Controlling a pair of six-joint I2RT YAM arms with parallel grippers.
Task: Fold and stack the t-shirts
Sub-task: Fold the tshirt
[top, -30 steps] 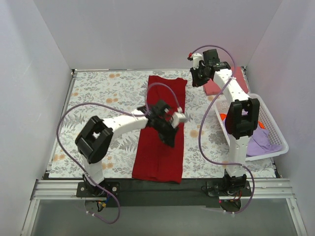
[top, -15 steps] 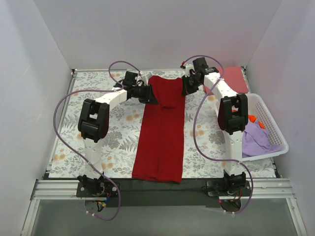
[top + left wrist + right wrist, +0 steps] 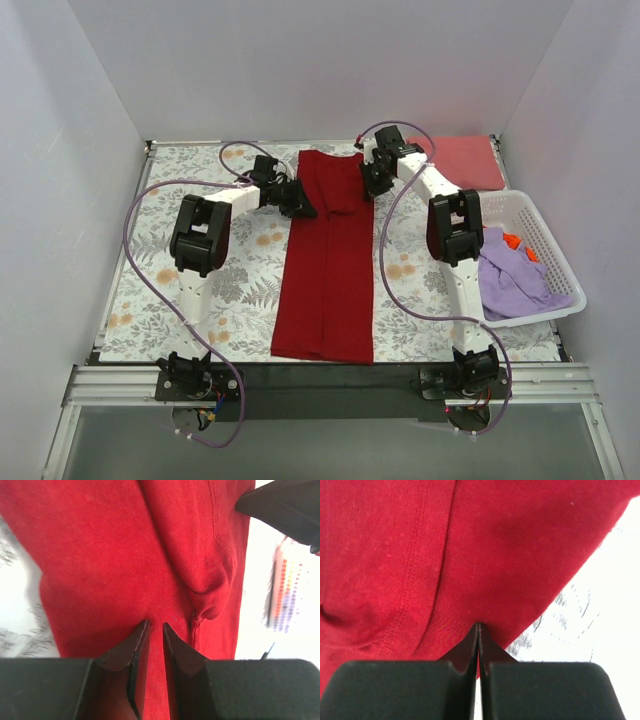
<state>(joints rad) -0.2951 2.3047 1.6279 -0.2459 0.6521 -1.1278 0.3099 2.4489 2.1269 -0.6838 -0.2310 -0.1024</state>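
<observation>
- Left gripper (image 3: 153, 626) sits at the left edge of the crimson shirt (image 3: 325, 270), upper middle of the overhead view. Its jaws are a thin slit apart with red cloth showing in the slit; I cannot tell whether cloth is pinched.
- Right gripper (image 3: 478, 626) is at the shirt's right edge with its jaws pressed together. Whether any hem is caught between them is not visible.
- The crimson shirt lies as a long strip down the middle of the bench (image 3: 230, 290). A pink shirt (image 3: 470, 160) lies flat at upper right, and a lavender shirt (image 3: 510, 280) sits in the basket (image 3: 555, 260).
- Risk: if only one side really has cloth, a lift would probably drag the shirt askew and spoil the fold.
- Risk: the tucked sleeve (image 3: 205, 595) bulges and could flop open when moved.
- No brand, label or writing is readable.
</observation>
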